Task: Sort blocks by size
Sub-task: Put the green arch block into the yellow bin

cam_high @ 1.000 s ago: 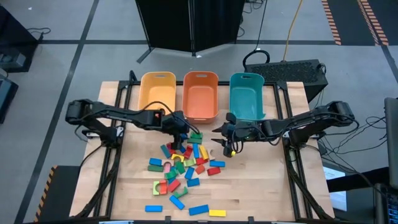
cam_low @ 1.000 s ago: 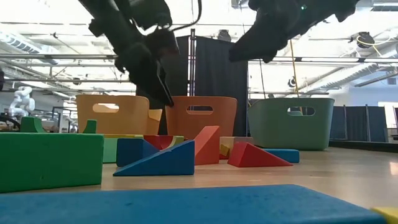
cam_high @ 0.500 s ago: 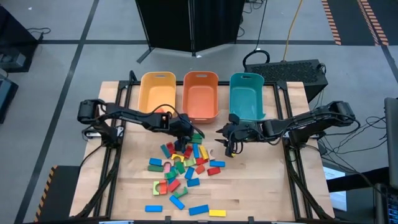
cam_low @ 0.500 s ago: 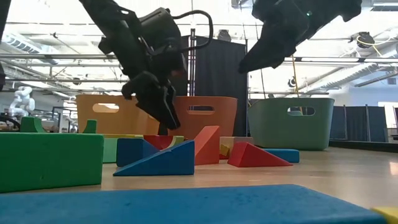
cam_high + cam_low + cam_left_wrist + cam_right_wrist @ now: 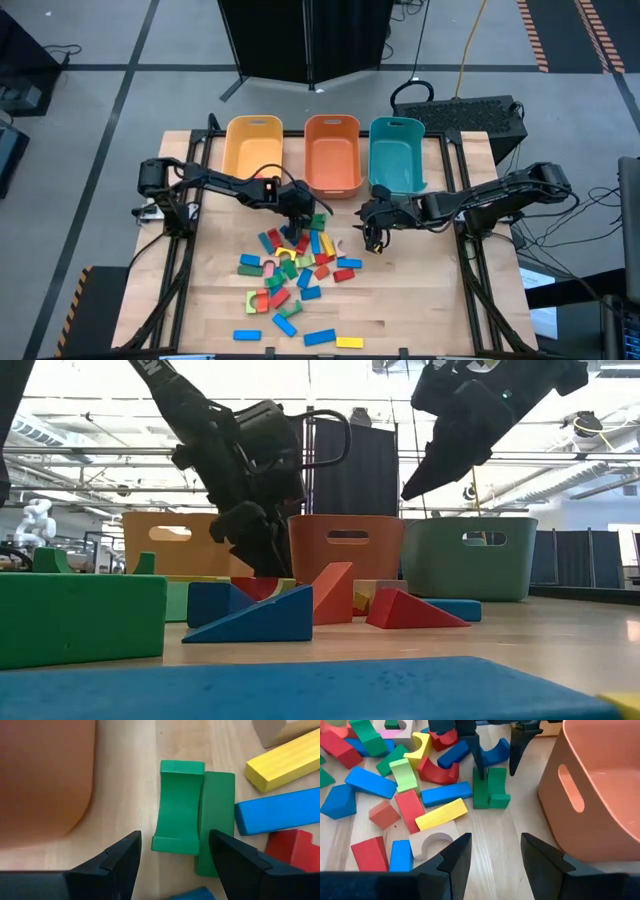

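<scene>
- Left wrist view: my left gripper (image 5: 170,855) hangs with its jaws spread wide, empty, straddling the green arch block (image 5: 178,808) at frame centre; a flat green block (image 5: 216,820) lies touching its right side.
- I'd centre over the arch alone, so the right finger slips between the two greens, then lower and close.
- High view: the blocks (image 5: 295,268) lie scattered mid-frame on the bench (image 5: 420,300), below the orange bin (image 5: 333,152).
- Right gripper (image 5: 374,234) waits centre-right, jaws parted, holding nothing.
</scene>
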{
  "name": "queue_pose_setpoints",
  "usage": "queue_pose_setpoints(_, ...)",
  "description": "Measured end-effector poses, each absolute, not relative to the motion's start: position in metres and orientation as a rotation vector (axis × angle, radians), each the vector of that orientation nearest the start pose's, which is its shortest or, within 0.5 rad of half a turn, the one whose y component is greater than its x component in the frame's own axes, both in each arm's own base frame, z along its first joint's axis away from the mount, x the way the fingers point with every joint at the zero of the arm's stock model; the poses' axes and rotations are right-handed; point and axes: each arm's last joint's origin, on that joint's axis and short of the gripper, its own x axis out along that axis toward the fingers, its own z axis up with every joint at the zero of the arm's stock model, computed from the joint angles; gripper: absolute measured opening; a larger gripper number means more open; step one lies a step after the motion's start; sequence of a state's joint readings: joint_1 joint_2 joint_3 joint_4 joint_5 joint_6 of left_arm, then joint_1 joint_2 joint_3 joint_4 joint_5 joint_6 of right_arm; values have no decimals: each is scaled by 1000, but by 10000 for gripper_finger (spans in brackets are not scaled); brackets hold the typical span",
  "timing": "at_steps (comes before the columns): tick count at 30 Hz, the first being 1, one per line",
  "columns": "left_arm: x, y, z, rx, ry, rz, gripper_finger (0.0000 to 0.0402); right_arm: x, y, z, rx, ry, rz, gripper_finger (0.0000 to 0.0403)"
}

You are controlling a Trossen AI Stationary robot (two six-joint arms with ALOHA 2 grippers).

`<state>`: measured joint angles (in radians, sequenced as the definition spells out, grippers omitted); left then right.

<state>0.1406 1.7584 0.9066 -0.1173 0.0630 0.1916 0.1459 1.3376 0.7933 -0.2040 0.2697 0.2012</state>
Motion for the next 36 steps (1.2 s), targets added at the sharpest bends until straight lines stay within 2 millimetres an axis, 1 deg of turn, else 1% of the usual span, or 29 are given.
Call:
queue_pose_setpoints(3,327,46,138,70,965,-24,233,268,32,220,37,716,-190,160)
queue_pose_setpoints(5,327,47,138,66,966,-25,223,268,32,220,37,715,-190,160)
queue_pose_setpoints(7,327,48,138,65,966,-24,206,268,32,220,36,715,-190,160)
queue_pose_setpoints(13,327,48,138,57,967,-20,138,269,32,219,40,714,-186,160)
queue_pose_setpoints(16,327,47,138,37,965,-14,119,271,32,214,53,733,-188,160)
queue_pose_setpoints(20,326,47,141,-5,960,5,119,277,34,199,88,791,-185,160)
queue_pose_setpoints(25,325,44,154,-21,916,13,122,283,35,183,141,838,-220,160)
queue_pose_setpoints(31,319,42,174,-41,865,28,122,286,44,185,169,789,-201,160)
queue_pose_setpoints(36,310,42,192,-32,852,58,123,286,50,186,216,770,-200,160)
